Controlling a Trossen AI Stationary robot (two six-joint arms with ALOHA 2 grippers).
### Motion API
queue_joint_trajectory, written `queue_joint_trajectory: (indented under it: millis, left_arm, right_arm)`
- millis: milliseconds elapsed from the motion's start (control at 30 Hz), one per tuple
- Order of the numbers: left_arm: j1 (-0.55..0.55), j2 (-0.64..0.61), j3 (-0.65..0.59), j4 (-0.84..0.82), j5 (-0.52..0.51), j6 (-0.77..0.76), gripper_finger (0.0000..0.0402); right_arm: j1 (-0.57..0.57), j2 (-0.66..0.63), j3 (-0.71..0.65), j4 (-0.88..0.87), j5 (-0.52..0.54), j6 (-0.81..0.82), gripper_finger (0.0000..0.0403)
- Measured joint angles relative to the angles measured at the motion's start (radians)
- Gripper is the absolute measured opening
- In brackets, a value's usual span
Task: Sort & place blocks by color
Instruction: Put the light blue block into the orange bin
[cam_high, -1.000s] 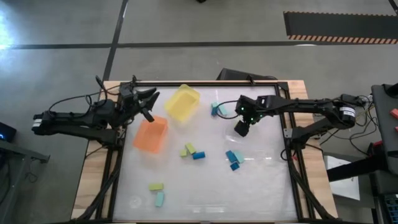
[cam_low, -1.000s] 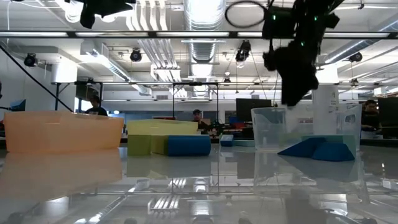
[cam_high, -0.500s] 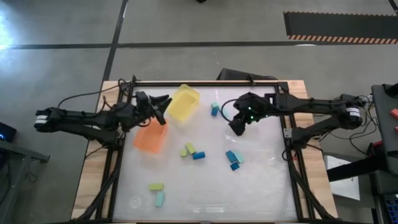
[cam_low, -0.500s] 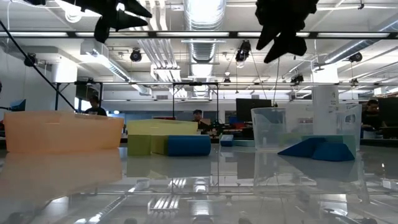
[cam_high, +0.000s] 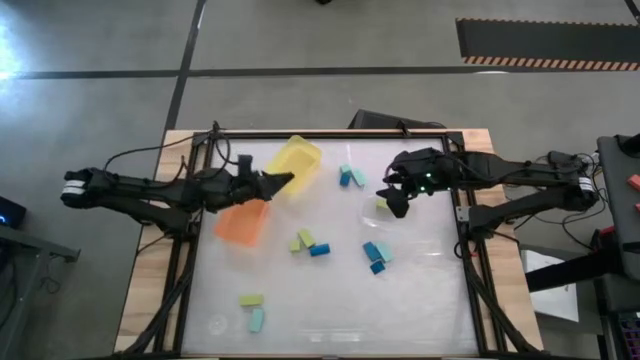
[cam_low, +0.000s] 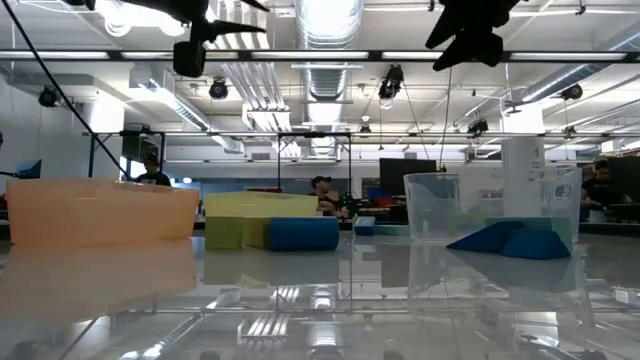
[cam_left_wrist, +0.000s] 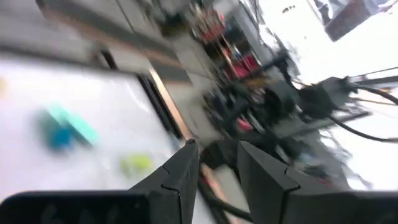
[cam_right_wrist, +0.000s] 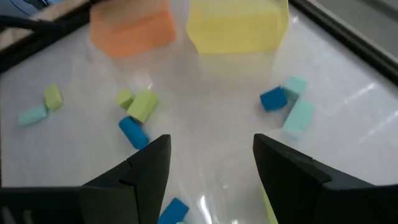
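Small blocks lie scattered on the white table: a blue and teal pair (cam_high: 350, 177) at the far side, yellow-green and blue ones (cam_high: 308, 243) in the middle, a blue and teal cluster (cam_high: 375, 255), and a yellow-green and a teal one (cam_high: 252, 308) near the front. My left gripper (cam_high: 278, 182) hangs level in the air between the orange bin (cam_high: 242, 222) and the yellow bin (cam_high: 293, 166). It is open by a narrow gap (cam_left_wrist: 217, 165), with nothing in it. My right gripper (cam_high: 392, 206) hovers high over the table's right half, half open and empty.
A clear container (cam_low: 495, 210) stands on the table to the right in the low view, with blue blocks (cam_low: 510, 240) showing through it. The table's black frame (cam_high: 465, 215) runs around the edge. People sit in the room beyond the table.
My left gripper has gone toward the table's right, from beside the orange bin to the gap between the two bins, and has rolled about its own axis. My right gripper has risen well clear of the table and tipped less steeply downward. No block has moved.
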Motion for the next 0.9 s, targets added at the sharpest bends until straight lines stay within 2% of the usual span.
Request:
queue_joint_trajectory:
  millis: [200, 433, 500, 600, 900]
  left_arm:
    - [-0.113, 0.076, 0.095, -0.137, 0.319, -0.265, 0.0097]
    - [-0.291, 0.215, 0.259, -0.478, 0.652, -0.571, 0.0097]
    - [-0.342, 0.261, 0.286, -0.545, 0.718, -0.646, 0.0097]
    - [-0.412, 0.316, 0.294, -0.579, 0.77, -0.761, 0.0097]
    - [-0.561, 0.458, 0.293, -0.585, 0.772, -1.007, 0.0097]
  right_arm:
    - [0.0, -0.044, -0.013, 0.024, 0.0, -0.044, 0.0219]
    - [0.0, -0.046, -0.016, 0.022, 0.0, -0.102, 0.0219]
    - [0.0, -0.044, -0.017, 0.022, 0.0, -0.12, 0.0219]
    - [0.0, -0.042, -0.017, 0.021, 0.0, -0.143, 0.0219]
    - [0.0, -0.041, -0.018, 0.019, -0.003, -0.181, 0.0219]
